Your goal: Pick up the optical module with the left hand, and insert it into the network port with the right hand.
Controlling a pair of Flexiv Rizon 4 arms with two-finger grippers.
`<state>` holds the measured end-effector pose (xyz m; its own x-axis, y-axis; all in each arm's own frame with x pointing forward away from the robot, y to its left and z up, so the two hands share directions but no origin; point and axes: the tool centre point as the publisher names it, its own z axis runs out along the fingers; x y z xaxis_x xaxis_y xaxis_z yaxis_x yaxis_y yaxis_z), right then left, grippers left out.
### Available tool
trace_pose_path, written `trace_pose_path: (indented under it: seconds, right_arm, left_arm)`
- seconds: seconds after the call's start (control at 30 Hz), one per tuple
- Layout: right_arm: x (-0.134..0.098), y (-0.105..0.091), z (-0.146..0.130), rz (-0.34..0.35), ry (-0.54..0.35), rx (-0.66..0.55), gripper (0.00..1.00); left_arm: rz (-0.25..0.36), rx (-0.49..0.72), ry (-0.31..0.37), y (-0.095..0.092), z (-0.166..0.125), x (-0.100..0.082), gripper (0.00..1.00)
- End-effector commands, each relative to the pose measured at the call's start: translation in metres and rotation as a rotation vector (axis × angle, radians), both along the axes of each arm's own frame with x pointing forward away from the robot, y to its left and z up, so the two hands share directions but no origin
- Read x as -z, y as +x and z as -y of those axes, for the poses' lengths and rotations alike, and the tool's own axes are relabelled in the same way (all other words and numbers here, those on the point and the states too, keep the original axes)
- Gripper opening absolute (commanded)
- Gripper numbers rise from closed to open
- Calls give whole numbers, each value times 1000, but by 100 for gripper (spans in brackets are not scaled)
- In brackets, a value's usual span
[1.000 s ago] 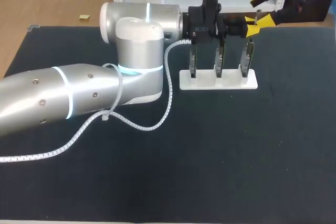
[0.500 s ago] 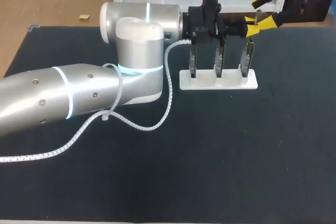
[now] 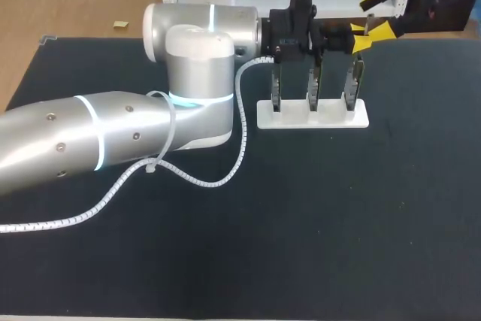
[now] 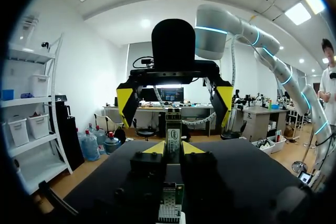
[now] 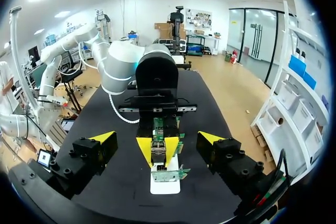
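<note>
On the dark surface [image 3: 338, 223], nearest the viewer, the left arm [image 3: 113, 137] is extended toward a white stand [image 3: 312, 116], in which three upright circuit boards [image 3: 312, 86] are seated. Just above the stand's right-hand end, the left pincer [image 4: 173, 148] is closed on the optical module [image 4: 173, 132], which is held upright between the yellow tips. Beyond the stand and facing it, the right pincer [image 3: 378, 13] is held with its fingers spread wide.

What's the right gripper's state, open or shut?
Open: the right gripper has its yellow tips wide apart, touching nothing; the left gripper holds the optical module.
</note>
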<state>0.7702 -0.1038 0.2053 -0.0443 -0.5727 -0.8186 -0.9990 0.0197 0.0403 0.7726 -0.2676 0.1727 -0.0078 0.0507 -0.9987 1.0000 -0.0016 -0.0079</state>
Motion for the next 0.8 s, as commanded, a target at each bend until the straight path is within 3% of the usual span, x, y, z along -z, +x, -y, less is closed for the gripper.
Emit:
trace_pose_path:
  seconds: [0.03,0.07,0.13,0.8]
  right_arm:
    - [1,2,-1,-1,-1,-3,100]
    - [1,2,-1,-1,-2,-3,46]
    - [1,3,-1,-1,-2,-4,0]
    - [2,7,-4,2,2,-2,0]
  left_arm:
    - [1,-2,-1,0,1,0,0]
    - [1,-2,-1,0,1,0,0]
    - [1,-2,-1,0,1,0,0]
    - [1,-2,-1,0,1,0,0]
